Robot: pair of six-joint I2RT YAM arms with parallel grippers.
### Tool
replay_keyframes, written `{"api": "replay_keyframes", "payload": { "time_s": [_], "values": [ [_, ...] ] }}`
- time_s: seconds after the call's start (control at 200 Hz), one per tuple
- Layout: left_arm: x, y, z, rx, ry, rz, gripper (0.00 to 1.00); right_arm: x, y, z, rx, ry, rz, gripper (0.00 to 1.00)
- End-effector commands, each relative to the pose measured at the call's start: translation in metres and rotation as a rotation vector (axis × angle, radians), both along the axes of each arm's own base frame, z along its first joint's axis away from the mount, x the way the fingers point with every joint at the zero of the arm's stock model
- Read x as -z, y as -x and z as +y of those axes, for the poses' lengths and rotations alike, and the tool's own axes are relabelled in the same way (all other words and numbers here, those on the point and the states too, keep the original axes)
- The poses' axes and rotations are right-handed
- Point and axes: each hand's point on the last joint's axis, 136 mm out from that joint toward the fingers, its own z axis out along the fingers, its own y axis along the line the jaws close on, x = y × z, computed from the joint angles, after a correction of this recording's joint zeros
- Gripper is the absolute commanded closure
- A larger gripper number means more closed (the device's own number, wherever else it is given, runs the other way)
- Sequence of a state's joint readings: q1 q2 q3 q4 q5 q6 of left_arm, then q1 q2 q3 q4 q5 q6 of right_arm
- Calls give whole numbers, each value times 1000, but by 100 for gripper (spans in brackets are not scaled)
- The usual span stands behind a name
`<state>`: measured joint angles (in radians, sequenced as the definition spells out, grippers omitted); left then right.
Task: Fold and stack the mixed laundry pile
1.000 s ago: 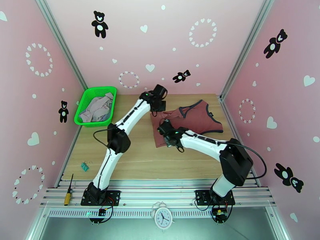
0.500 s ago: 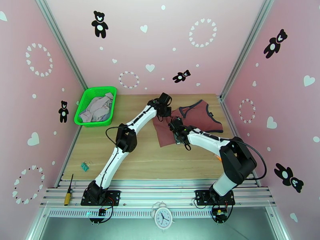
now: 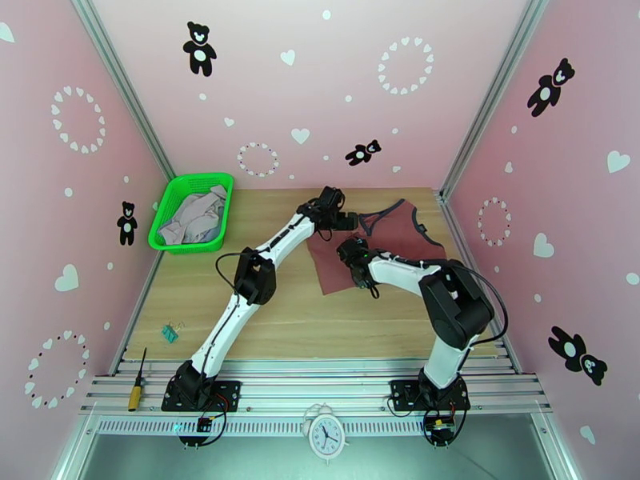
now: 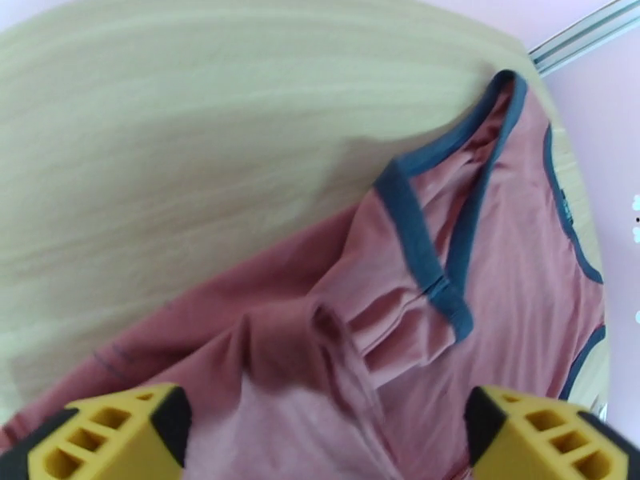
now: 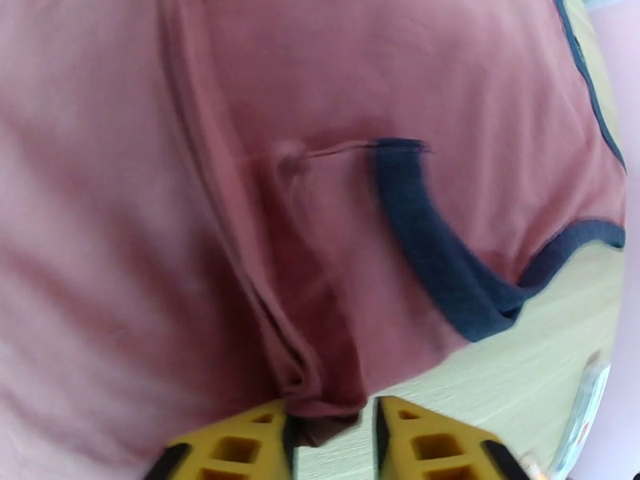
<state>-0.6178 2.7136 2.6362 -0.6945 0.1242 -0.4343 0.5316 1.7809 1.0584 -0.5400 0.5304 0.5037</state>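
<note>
Hidden: from above, both forearms cross the top (image 3: 404,234) and cover its middle, so the fold line there cannot be followed.
Hard to make out: the right wrist view is smeared with blur; the grey clothes (image 3: 192,218) in the basket (image 3: 164,211) are one crumpled heap, and I cannot tell the pieces apart.
Cut off: each wrist view takes in just part of the top, its edges running out of the picture.
Top, place: on the far right part of the desk (image 3: 264,314), lying flat except for a bunched ridge near its left side.
Top, direction: long axis runs roughly left to right; the straight hem faces the middle of the desk, the dark-trimmed neck and straps face the far right corner.
Left pincer (image 4: 320,414): spread wide over the far left part of the top, near the neck trim, nothing between its fingers.
Right pincer (image 5: 328,426): low on the near left edge, fingers only a little apart with a fold of the top between them; whether it is pinched I cannot tell.
In the way: the two pincers sit near each other over the same end of the top.
Around: basket in the far left corner, well apart from the top; a green clip (image 3: 169,334) on the near left desk; a screwdriver (image 3: 136,382) and a clock (image 3: 326,434) on the front rail.
</note>
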Motion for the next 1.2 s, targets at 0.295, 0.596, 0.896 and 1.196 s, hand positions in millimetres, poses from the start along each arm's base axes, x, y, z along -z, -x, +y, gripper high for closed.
{"api": "replay_keyframes", "payload": {
  "time_s": [0.295, 0.596, 0.896, 1.196],
  "values": [
    [-96, 31, 67, -116, -148, -111, 61, -66, -6, -28, 84, -271, -93, 65],
    [6, 46, 77, -170, -212, 68, 100, -33, -24, 0, 62, -412, -20, 100],
    [66, 26, 93, -263, -332, 122, 100, 33, -16, -7, 138, -387, 90, 100],
    [67, -23, 101, -254, -274, 93, 100, 44, 21, 31, 171, -536, 175, 100]
  ]
}}
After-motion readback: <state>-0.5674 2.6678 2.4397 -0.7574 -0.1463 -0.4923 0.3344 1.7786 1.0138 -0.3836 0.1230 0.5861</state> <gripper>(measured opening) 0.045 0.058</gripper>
